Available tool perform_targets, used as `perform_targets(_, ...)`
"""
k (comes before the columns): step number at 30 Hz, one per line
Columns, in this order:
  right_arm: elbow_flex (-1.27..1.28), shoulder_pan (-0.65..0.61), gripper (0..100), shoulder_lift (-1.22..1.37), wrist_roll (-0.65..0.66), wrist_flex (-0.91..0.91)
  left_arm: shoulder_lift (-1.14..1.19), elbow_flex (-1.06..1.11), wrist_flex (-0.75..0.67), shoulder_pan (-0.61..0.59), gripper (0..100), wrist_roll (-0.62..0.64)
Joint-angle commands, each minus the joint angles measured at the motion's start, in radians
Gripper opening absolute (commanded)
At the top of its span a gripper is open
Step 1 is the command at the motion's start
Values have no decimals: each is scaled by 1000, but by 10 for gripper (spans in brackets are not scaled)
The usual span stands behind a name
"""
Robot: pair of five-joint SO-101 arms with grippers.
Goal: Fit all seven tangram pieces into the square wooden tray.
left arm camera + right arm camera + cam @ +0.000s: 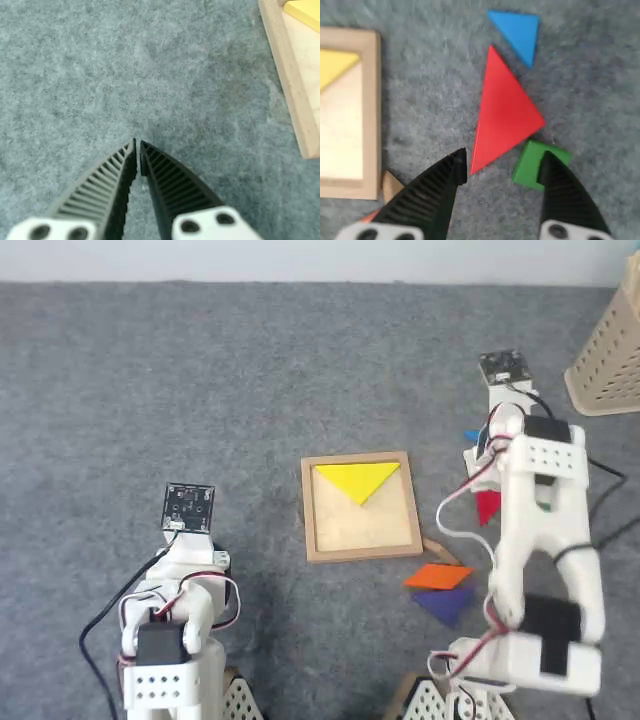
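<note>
Well, the square wooden tray sits mid-frame in the high view, yellow triangle lying along its upper edge. Right gripper hangs wide open above the red triangle and green square (blue triangle just beyond), right of the tray. Left gripper, fingers pressed together on nothing, hovers over carpet at lower left. Orange piece and purple piece touch, lower right of the tray.
</note>
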Motion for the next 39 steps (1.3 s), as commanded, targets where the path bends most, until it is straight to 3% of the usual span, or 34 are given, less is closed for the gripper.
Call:
perform_targets(1, -101, 1, 255, 128, 149, 7, -6, -5, 6, -2, 11, 8)
perform_targets(14, -215, -27, 254, 426, 164, -41, -6, -5, 6, -2, 11, 8)
perform_targets(20, -198, -105, 253, 452, 166, -21, -6, -5, 6, -2, 11, 8)
perform_targets(32, 77, -252, 253, 185, 107, -84, -6, -5, 6, -2, 11, 8)
perform_targets(39, 130, -242, 253, -61, 25, -74, -6, -5, 6, -2, 11, 8)
